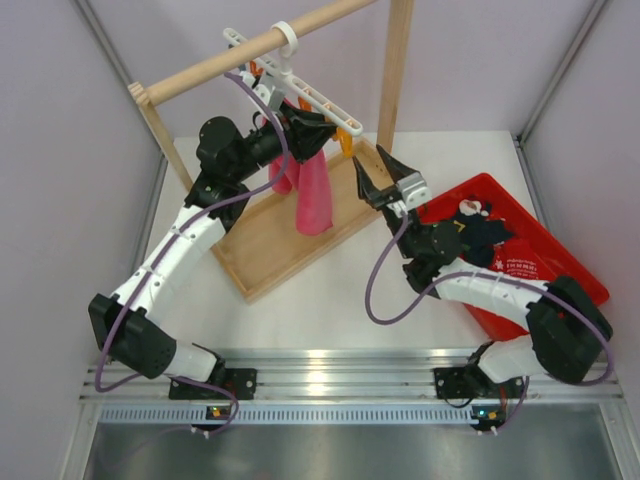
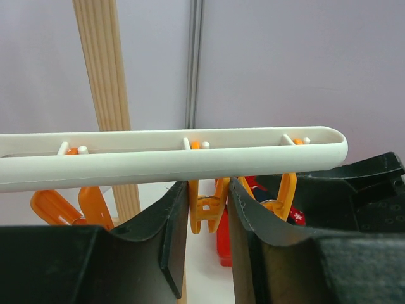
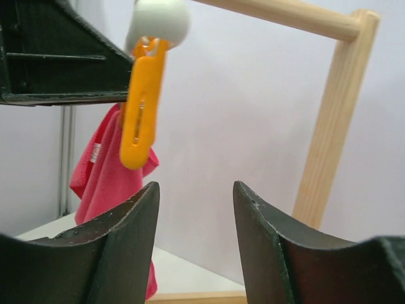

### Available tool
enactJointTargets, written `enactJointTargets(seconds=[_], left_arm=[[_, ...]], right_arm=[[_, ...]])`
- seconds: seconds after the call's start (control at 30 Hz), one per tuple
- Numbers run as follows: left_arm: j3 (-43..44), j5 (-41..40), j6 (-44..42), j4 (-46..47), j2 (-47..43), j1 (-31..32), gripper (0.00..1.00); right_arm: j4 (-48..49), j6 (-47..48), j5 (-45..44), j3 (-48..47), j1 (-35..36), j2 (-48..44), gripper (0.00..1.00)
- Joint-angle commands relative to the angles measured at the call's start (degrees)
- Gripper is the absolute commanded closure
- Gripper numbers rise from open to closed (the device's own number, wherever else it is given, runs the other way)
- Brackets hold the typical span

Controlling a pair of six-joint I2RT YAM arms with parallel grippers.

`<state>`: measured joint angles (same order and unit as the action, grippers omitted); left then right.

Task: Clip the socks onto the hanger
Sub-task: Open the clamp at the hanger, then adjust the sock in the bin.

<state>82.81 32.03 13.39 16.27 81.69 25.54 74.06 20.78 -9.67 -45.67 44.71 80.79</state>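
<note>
I'm steering remotely inside what reads as a robotics lab test cell. Plain pale lilac panel walls meet at grey metal corner struts. A white tabletop ends at a slotted aluminium mounting rail carrying the black arm bases, with loose purple cables.

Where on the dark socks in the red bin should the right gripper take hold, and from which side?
Probably the bunched middle of the socks, coming straight down from above. They lie crumpled low in the red bin, whose raised walls would likely block a sideways approach, and the folds give the open right gripper something to pinch.
</note>
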Motion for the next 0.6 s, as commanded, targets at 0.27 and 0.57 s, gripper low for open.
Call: enactJointTargets(seconds=[0.27, 0.57], left_arm=[[0.2, -3.5, 5.9, 0.3, -2.1, -0.1, 1.0], [-1.6, -4.0, 5.8, -0.9, -3.1, -0.1, 1.0]], right_arm=[[-12.6, -7.2, 0.7, 8.0, -4.5, -13.9, 0.36], [-55.4, -13.7, 4.3, -6.1, -17.0, -12.1, 0.29]])
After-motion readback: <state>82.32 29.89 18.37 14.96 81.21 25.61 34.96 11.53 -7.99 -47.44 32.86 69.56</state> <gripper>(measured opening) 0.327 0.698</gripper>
